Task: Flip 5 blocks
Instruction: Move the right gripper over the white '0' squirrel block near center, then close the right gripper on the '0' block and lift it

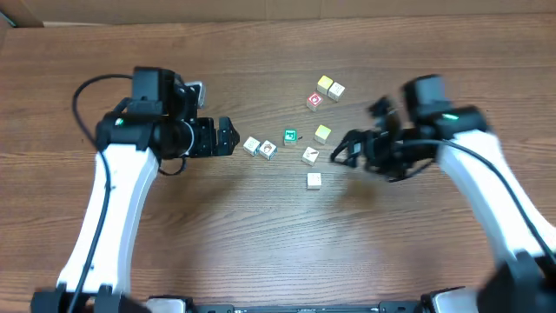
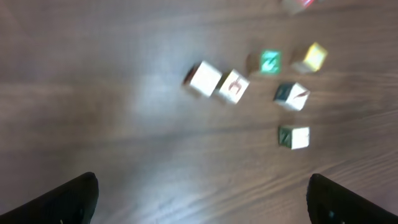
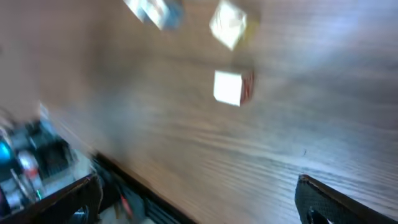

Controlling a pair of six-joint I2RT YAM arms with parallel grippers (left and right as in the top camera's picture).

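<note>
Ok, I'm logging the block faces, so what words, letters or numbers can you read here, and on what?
Nothing reads for certain.
Teal block: white mark, too small to read.
Red-marked block: red print, too small to read.
Pale block: reddish mark, blurred.

No word, number or brand can be read anywhere; the prints on the blocks (image 1: 310,156) are too small from overhead and smeared in both wrist views. The red-marked block (image 1: 314,100) shows a red square outline with a pale middle, no letter legible; the teal block (image 1: 290,136) carries a white sign that cannot be made out; the brown-printed block (image 2: 233,86) bears a reddish-brown figure, perhaps a letter, too blurred to name.
</note>
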